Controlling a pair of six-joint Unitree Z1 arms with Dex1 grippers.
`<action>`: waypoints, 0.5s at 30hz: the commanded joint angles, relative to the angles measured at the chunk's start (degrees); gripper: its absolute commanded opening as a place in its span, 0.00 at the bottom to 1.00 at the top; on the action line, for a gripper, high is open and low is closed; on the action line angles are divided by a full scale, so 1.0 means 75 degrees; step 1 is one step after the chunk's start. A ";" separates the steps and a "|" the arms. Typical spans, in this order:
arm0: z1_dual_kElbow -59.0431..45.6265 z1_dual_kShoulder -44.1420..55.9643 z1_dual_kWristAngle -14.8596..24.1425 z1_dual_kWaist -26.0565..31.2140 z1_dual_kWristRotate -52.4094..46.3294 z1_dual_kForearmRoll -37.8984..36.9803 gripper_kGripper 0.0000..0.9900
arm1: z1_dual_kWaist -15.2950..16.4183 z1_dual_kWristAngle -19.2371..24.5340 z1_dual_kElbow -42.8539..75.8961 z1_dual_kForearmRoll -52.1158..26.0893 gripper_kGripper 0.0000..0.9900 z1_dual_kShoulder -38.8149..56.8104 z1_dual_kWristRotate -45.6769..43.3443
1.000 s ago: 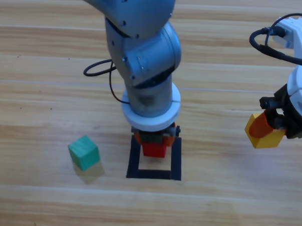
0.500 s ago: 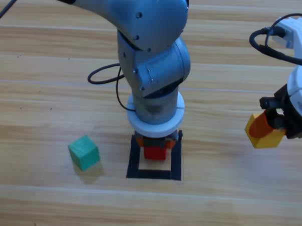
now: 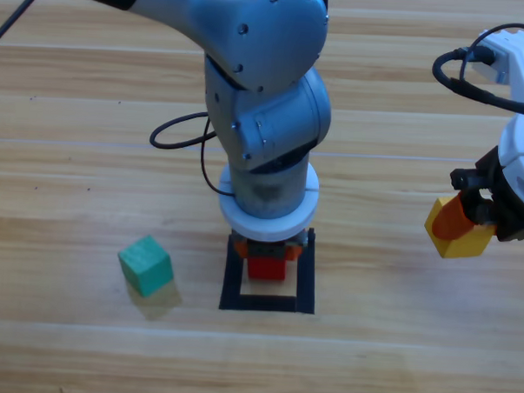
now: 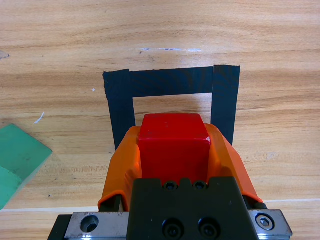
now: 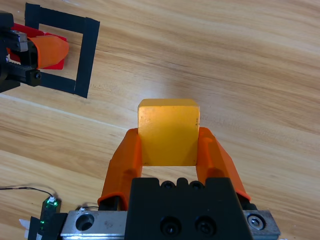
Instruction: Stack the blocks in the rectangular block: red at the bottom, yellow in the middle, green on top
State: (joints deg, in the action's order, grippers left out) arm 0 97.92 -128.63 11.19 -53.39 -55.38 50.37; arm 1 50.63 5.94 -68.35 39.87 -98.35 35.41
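- The left tool (image 4: 174,150) pinches the red cube (image 3: 266,268) low in the centre of the high view, over the back part of the black tape square (image 3: 306,277). We judge a release here could leave red on the rear tape strip, not squarely inside.
- The right tool (image 5: 169,150) grips the yellow cube (image 3: 460,240) at the right edge, well apart from the square; a slip would drop it on the surface (image 3: 394,359).
- The green cube (image 3: 145,264) sits lower left.
- The left wrist view shows red clamped between the orange jaws; from above the arm hides most of that grip.
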 commanded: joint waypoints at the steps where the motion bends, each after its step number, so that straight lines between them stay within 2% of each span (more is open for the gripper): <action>1: -0.0014 -0.0509 0.0113 -0.0193 -0.0105 0.0092 0.12 | 0.0163 -0.0042 0.0218 -0.0101 0.00 -0.0457 -0.0081; 15: 0.0139 -0.0755 0.0266 -0.0229 -0.0187 0.0104 0.13 | 0.0163 -0.0030 0.0242 -0.0101 0.00 -0.0446 -0.0081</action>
State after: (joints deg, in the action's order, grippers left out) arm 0 98.20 -130.42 12.35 -53.48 -55.75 50.75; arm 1 50.63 5.94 -68.31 39.86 -98.35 35.38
